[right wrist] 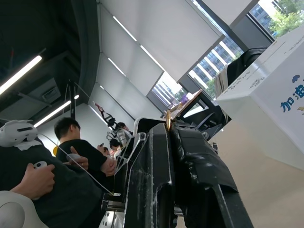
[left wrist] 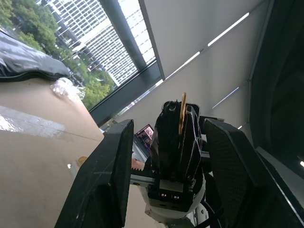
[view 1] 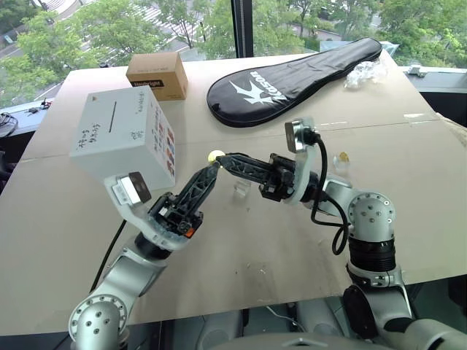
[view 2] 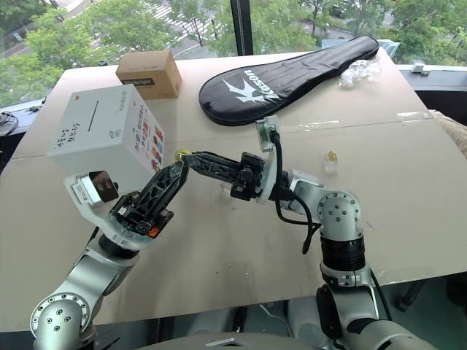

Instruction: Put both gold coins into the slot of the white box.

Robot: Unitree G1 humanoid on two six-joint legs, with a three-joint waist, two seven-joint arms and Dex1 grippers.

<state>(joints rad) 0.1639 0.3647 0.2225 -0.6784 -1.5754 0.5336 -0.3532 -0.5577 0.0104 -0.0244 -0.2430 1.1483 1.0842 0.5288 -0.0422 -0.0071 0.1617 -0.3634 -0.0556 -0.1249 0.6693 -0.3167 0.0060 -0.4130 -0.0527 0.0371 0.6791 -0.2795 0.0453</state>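
Note:
One gold coin is pinched edge-on in my right gripper, which is shut on it and held above the table. My left gripper reaches up to that same spot. In the left wrist view its two fingers stand open on either side of the right gripper's tip and the coin. A second gold coin lies on the table to the right, beside a clear plastic piece. The white box stands at the left behind my left arm, its slot on the top face with handwriting.
A brown cardboard box and a black racket cover lie at the back of the table. A crumpled clear bag sits at the back right, and a clear plastic piece lies under the grippers. People show in the right wrist view.

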